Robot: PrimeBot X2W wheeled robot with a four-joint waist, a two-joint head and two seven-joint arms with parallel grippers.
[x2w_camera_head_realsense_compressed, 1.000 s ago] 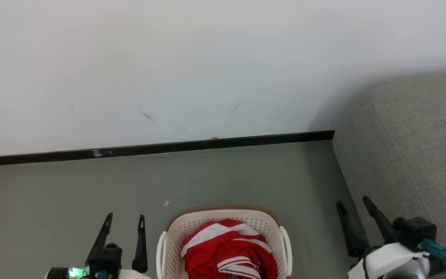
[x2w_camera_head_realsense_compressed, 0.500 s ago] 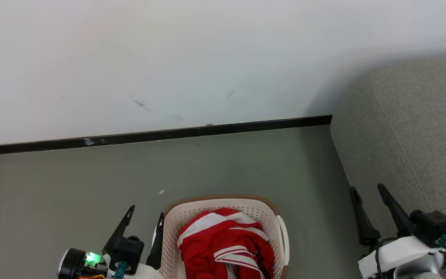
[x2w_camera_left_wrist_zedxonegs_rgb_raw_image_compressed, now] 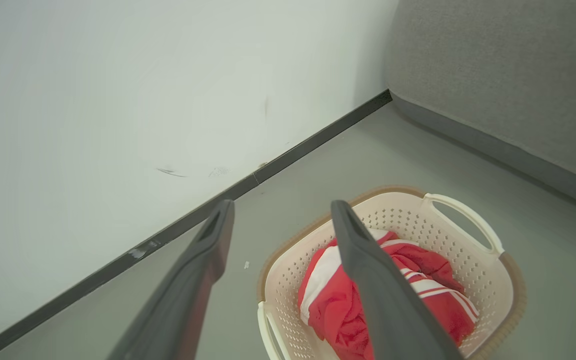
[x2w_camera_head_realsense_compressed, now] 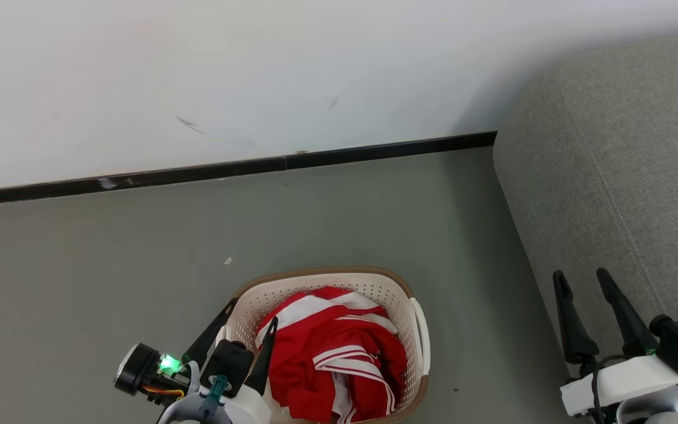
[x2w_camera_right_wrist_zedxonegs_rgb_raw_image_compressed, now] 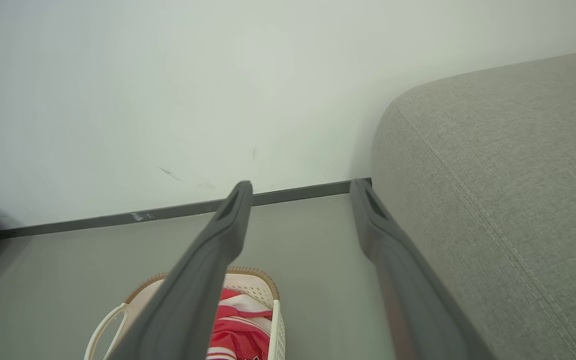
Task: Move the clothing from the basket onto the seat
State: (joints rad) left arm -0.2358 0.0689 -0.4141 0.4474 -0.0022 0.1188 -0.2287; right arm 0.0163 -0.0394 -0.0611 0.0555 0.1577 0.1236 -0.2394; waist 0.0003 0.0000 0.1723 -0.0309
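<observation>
I have both sets of jaws spread wide and empty. The left gripper [x2w_camera_head_realsense_compressed: 252, 312] hangs over the left wall of the basket [x2w_camera_head_realsense_compressed: 322, 272]. The rim falls between its jaws, and the red clothing [x2w_camera_head_realsense_compressed: 327, 353], heaped inside, lies under the inner finger only. If I drop straight down, I reckon the outer finger lands outside the wall and I pinch plastic, tipping the basket. The right gripper [x2w_camera_head_realsense_compressed: 579, 272] sits just beside the sofa [x2w_camera_head_realsense_compressed: 627, 176], which lies outside its jaws; a careless swing could scrape it.
</observation>
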